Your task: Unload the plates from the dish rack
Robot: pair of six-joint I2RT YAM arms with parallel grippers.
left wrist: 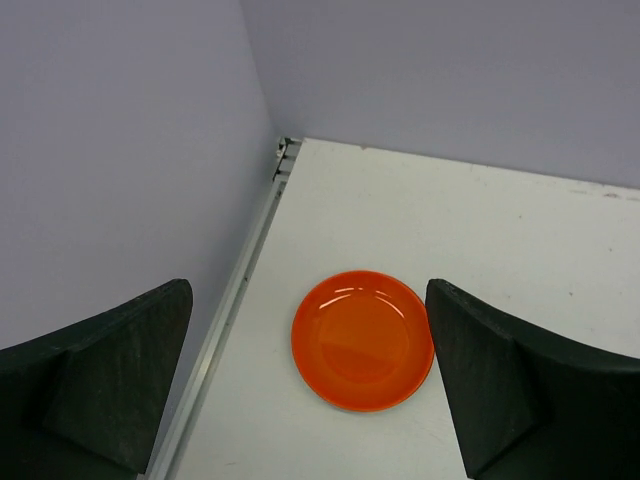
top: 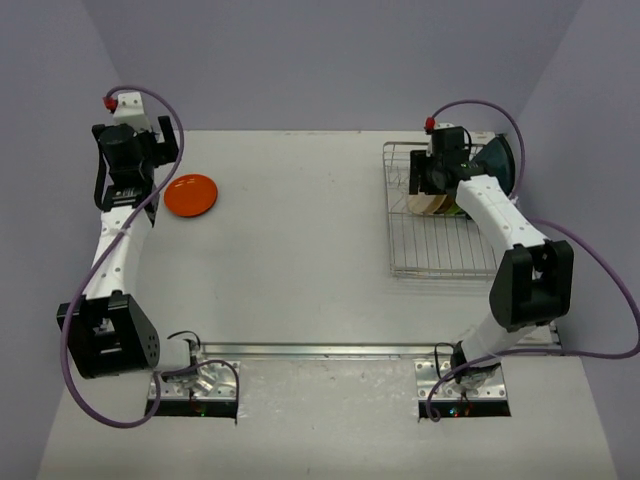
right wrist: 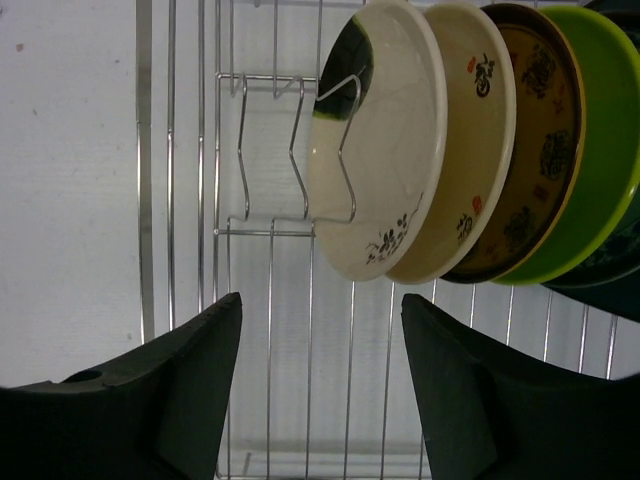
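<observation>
Left side first: your left gripper (left wrist: 308,290) hangs over the orange plate (left wrist: 362,340), jaws spread wide and holding nothing. That plate lies flat on the table (left wrist: 520,230), lower centre of the left wrist view, near the table's side rail (upper left in the top view).

Now the right: your right gripper (right wrist: 320,300) is over the dish rack (right wrist: 270,150), at the upper right of the top view. Its jaws are apart with nothing held, and only rack wire shows between the fingers.

Up in the right wrist view's upper right, five plates stand on edge in a tight row. From left to right they are a cream plate (right wrist: 375,150) against a bent wire tine, a second cream plate (right wrist: 478,150), a dark patterned plate (right wrist: 540,150), a green plate (right wrist: 605,150), and a dark teal plate (right wrist: 622,272) that is mostly cut off at the frame edge.
</observation>
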